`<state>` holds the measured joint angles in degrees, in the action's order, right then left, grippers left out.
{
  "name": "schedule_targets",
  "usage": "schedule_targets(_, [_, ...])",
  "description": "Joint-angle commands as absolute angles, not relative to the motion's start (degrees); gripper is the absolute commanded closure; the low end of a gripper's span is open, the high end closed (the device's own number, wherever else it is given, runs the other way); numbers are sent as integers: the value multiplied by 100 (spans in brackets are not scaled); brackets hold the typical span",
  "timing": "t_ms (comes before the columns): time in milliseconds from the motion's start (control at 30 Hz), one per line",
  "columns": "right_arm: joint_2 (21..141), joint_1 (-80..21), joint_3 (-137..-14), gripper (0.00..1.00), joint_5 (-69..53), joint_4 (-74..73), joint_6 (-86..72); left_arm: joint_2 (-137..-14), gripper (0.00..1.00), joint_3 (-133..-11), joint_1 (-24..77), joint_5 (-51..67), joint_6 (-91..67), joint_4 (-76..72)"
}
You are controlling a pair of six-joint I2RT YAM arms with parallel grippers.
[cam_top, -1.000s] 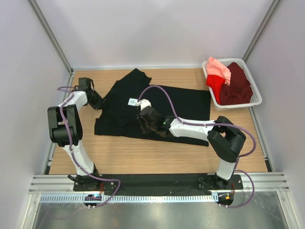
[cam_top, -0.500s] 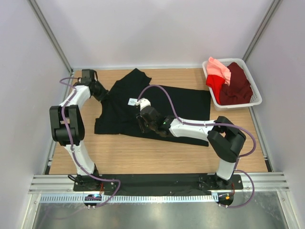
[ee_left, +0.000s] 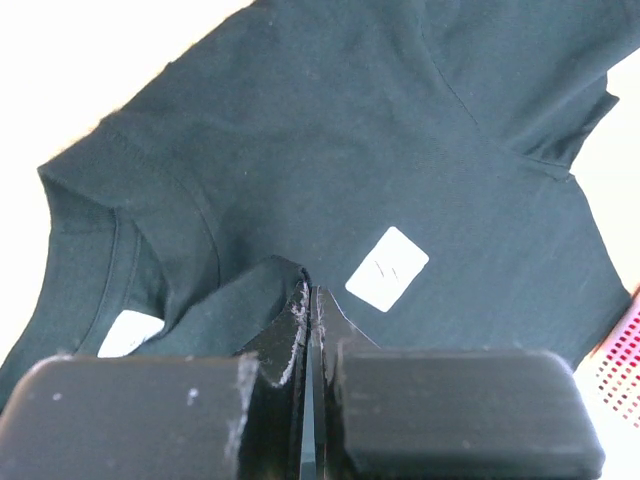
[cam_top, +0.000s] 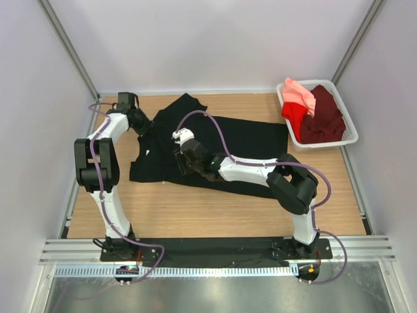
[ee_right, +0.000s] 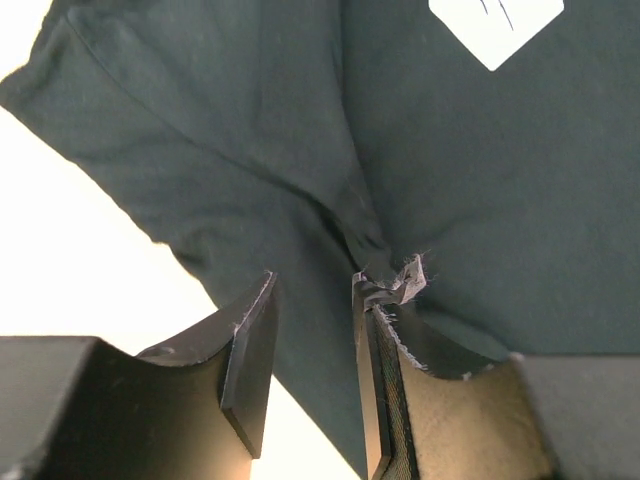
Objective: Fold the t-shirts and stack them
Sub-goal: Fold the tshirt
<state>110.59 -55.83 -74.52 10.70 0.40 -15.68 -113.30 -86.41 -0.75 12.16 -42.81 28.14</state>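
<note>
black t-shirt (cam_top: 254, 140) | being laid out mid-table (cam_top: 195, 208) | cloth fold being pinched by left gripper (ee_left: 306, 290), jaws together | right gripper (ee_right: 315, 285) jaws being held apart over cloth

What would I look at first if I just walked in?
The big black t-shirt spread across the middle of the wooden table. The left gripper pinches a fold of it, and the right gripper hovers part open above it. Then the white basket at the far right, holding maroon, red and pink shirts.
</note>
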Motion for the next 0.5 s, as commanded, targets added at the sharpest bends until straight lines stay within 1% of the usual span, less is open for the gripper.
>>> schedule_targets(0, [11267,-5651,-7944,58,1265,413,-1328,-11469,100,-9017,113,1450,-4079,2733])
schedule_targets(100, [11417,-5713,-8050,59,1397,536,-1187,-11601,100,-9105,141,1485,-4061,2751])
schedule_targets(233, [11636,-5801,-8235,65,1512,615,-906,-11698,100,-9184,141,1406,-4113,2786])
schedule_targets(367, [11953,-5932,-8542,66,1608,624,-547,-11865,100,-9377,141,1248,-4166,3023])
schedule_targets(467, [12207,-6029,-8788,66,1600,615,-326,-11988,100,-9466,141,1353,-4227,3059])
